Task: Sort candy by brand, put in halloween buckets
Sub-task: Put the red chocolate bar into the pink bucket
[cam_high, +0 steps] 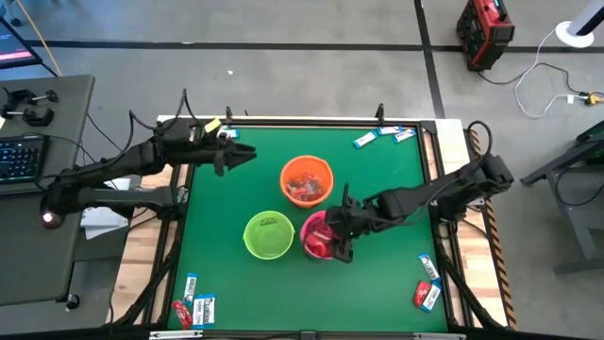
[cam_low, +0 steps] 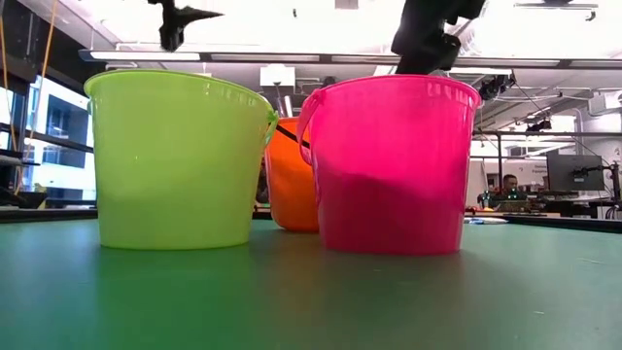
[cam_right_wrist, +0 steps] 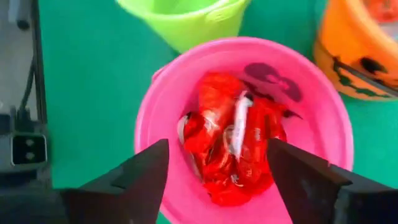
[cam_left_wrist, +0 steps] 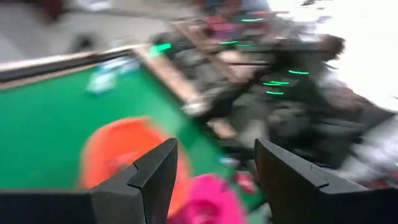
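Note:
Three buckets stand mid-table on their bases: orange (cam_high: 307, 180), lime green (cam_high: 268, 235) and hot pink (cam_high: 317, 236). Red-wrapped candies (cam_right_wrist: 231, 144) lie piled on the pink bucket's floor. My right gripper (cam_right_wrist: 217, 163) hovers open above the pink bucket (cam_right_wrist: 245, 118), nothing between its fingers. My left gripper (cam_high: 238, 154) is open in the air at the far left, left of the orange bucket, and holds nothing. Blue-and-white candies (cam_high: 385, 137) lie flat at the far right edge; red and blue ones (cam_high: 193, 310) lie at the near left corner and others (cam_high: 428, 283) at the near right.
The three buckets stand close together, the pink and green ones (cam_low: 180, 160) nearly touching in the low view. Green table surface lies bare around them. A desk with a keyboard (cam_high: 21, 156) stands beyond the table's left edge.

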Available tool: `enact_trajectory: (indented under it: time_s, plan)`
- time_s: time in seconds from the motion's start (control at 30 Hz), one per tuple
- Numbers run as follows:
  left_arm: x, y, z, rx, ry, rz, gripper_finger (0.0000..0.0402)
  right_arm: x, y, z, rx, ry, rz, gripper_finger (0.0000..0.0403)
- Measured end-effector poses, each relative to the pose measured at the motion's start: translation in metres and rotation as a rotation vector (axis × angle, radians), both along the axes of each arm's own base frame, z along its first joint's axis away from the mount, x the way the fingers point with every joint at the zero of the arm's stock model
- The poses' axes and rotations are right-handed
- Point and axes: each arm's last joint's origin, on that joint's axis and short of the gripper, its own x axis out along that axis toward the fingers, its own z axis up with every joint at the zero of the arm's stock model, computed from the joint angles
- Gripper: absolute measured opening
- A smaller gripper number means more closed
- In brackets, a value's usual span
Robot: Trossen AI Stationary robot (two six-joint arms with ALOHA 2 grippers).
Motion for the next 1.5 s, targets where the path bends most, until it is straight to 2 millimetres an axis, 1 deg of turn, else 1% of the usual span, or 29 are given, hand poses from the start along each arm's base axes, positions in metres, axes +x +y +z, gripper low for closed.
enact_trajectory:
  time_s: [0.07, 0.17, 0.27, 0.33, 0.43, 0.5, 0.57, 0.67, 0.77, 0.87, 1.07, 1.13, 1.2, 1.23, 1.33, 1.4, 1.43, 1.5]
  plan:
    - [-0.001, 0.009, -0.009, -0.030, 0.174, 0.116, 0.0201, -0.001, -0.006, 0.005, 0.021, -0.011, -0.045, 0.0275]
    - [0.001, 0.035, -0.023, -0.012, 0.511, 0.199, 0.0192, -0.002, -0.013, 0.007, 0.037, -0.009, -0.095, 0.0276]
    - [0.006, 0.073, -0.037, -0.027, 0.784, 0.210, 0.0184, -0.001, -0.020, 0.006, 0.043, 0.005, -0.131, 0.0275]
    - [0.009, 0.101, -0.051, -0.054, 0.942, 0.205, 0.0180, 0.000, -0.024, 0.007, 0.052, 0.002, -0.156, 0.0275]
    - [0.011, 0.139, -0.077, -0.103, 1.136, 0.182, 0.0179, 0.001, -0.029, 0.007, 0.082, 0.002, -0.208, 0.0275]
    - [0.012, 0.159, -0.097, -0.142, 1.252, 0.168, 0.0179, 0.002, -0.030, 0.007, 0.107, 0.002, -0.244, 0.0275]
    - [0.013, 0.176, -0.117, -0.175, 1.356, 0.146, 0.0179, 0.002, -0.030, 0.007, 0.127, 0.002, -0.273, 0.0275]
    - [0.015, 0.194, -0.140, -0.185, 1.481, 0.124, 0.0179, 0.003, -0.029, 0.008, 0.158, -0.013, -0.314, 0.0275]
    - [0.017, 0.205, -0.157, -0.181, 1.552, 0.084, 0.0179, 0.004, -0.027, 0.009, 0.188, -0.027, -0.342, 0.0275]
    - [0.017, 0.213, -0.169, -0.183, 1.596, 0.071, 0.0179, 0.005, -0.025, 0.010, 0.199, -0.042, -0.365, 0.0275]
    - [0.010, 0.222, -0.183, -0.204, 1.640, 0.072, 0.0178, 0.003, -0.018, 0.010, 0.178, -0.060, -0.391, 0.0275]
    - [0.008, 0.224, -0.186, -0.213, 1.636, 0.048, 0.0171, 0.002, -0.016, 0.010, 0.173, -0.066, -0.404, 0.0275]
    - [0.007, 0.225, -0.189, -0.221, 1.627, 0.013, 0.0152, 0.002, -0.014, 0.010, 0.165, -0.070, -0.405, 0.0275]
    - [0.006, 0.224, -0.191, -0.226, 1.628, 0.006, 0.0136, 0.002, -0.014, 0.010, 0.163, -0.071, -0.403, 0.0275]
    - [0.004, 0.224, -0.189, -0.238, 1.631, 0.001, 0.0067, 0.001, -0.011, 0.010, 0.163, -0.071, -0.396, 0.0275]
    - [0.003, 0.222, -0.182, -0.235, 1.628, 0.004, 0.0023, 0.001, -0.010, 0.010, 0.161, -0.071, -0.390, 0.0275]
    - [0.003, 0.221, -0.177, -0.231, 1.617, 0.013, 0.0015, 0.001, -0.010, 0.010, 0.157, -0.072, -0.387, 0.0275]
    - [0.003, 0.220, -0.163, -0.216, 1.587, 0.048, 0.0021, 0.001, -0.009, 0.010, 0.141, -0.073, -0.369, 0.0275]
